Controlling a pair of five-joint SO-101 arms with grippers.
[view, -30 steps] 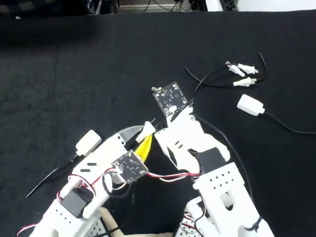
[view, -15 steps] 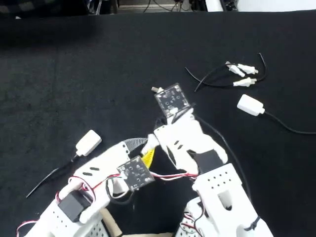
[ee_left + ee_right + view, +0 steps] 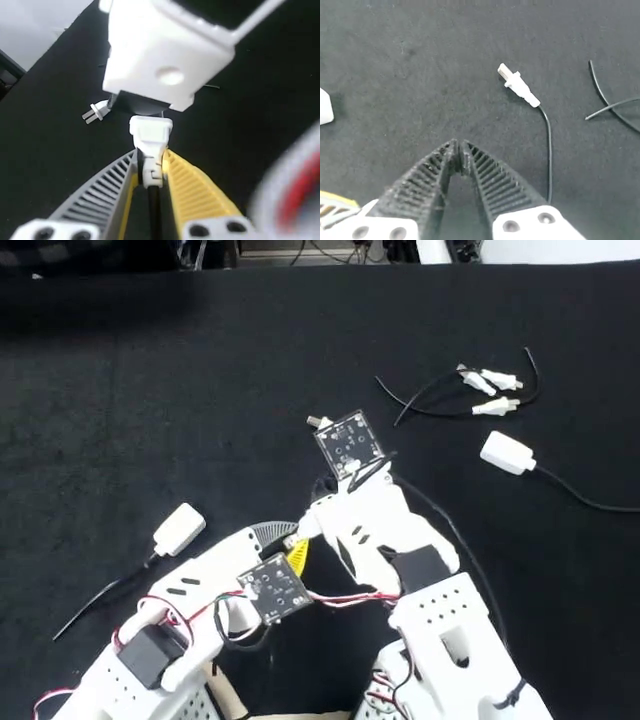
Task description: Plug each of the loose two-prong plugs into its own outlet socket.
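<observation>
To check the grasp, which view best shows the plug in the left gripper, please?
Left wrist view: the plug sits clamped in the left gripper, close up. The high view catches a white sliver of it; the right wrist view, a different plug.

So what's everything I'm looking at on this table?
Table: one, black, under everything.
Left socket: one, white, black cord, beside the left arm.
Right socket: one, white, black cord, at the right side.
Plug bunch: three, white, black wires, far right.
Lone plug: one, white, mid-table by the right arm.
Held plug: one, white, black cord, in the left gripper.
Left gripper: one, yellow and grey, shut on the held plug.
Right gripper: one, black, shut, close to the held plug.
</observation>
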